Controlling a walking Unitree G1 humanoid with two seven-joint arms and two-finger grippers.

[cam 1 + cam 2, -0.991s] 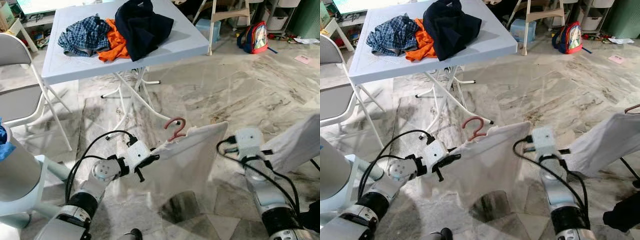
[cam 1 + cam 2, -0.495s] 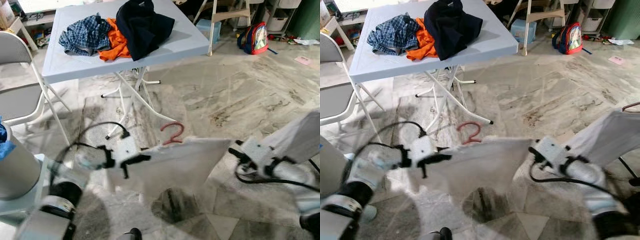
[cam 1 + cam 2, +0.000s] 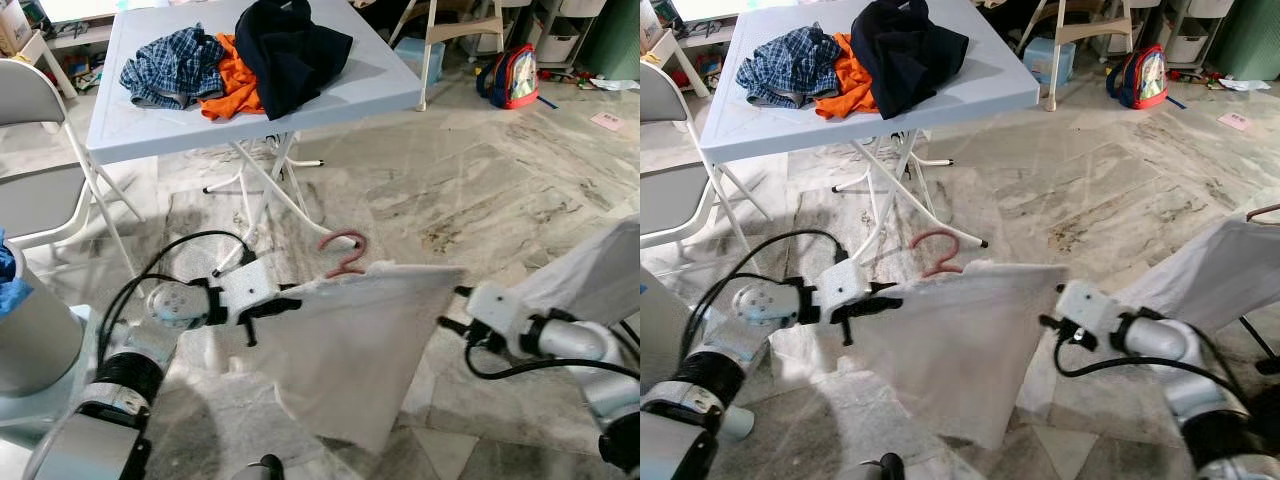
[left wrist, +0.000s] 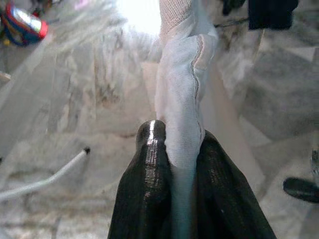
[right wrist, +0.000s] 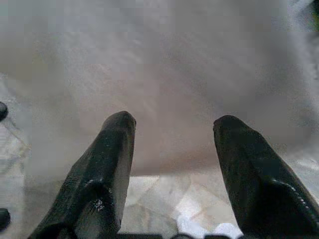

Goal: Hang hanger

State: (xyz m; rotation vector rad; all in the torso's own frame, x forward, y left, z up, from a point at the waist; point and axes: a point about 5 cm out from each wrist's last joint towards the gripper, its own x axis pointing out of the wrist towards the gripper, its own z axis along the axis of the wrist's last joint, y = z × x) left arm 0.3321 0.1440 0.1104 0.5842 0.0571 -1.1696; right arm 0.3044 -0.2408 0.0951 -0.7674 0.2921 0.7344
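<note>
The left gripper (image 4: 174, 149) is closed on the edge of a white garment (image 3: 360, 340), its 2 black fingers (image 4: 149, 169) pinching a bunched fold of the cloth between them. The garment hangs above the marble floor (image 3: 480, 180) in front of the robot, stretched as a sheet from the left gripper toward the right gripper (image 3: 452, 310). A pink hanger (image 3: 343, 252) sits inside the garment; its hook rises above the top edge, near the left gripper's end of the cloth. The right gripper is at the garment's far top corner; the right wrist view shows its jaws wide apart with the white cloth ahead of the fingers (image 5: 112, 154), not clamped. Behind, a folding tabletop (image 3: 150, 125) carries 3 crumpled items: a plaid shirt (image 3: 170, 65), an orange garment (image 3: 235, 85) and a dark navy garment (image 3: 290, 45). A grey folding chair (image 3: 35, 190) stands on the robot's left. A backpack (image 3: 510, 75) lies on the floor beyond.
</note>
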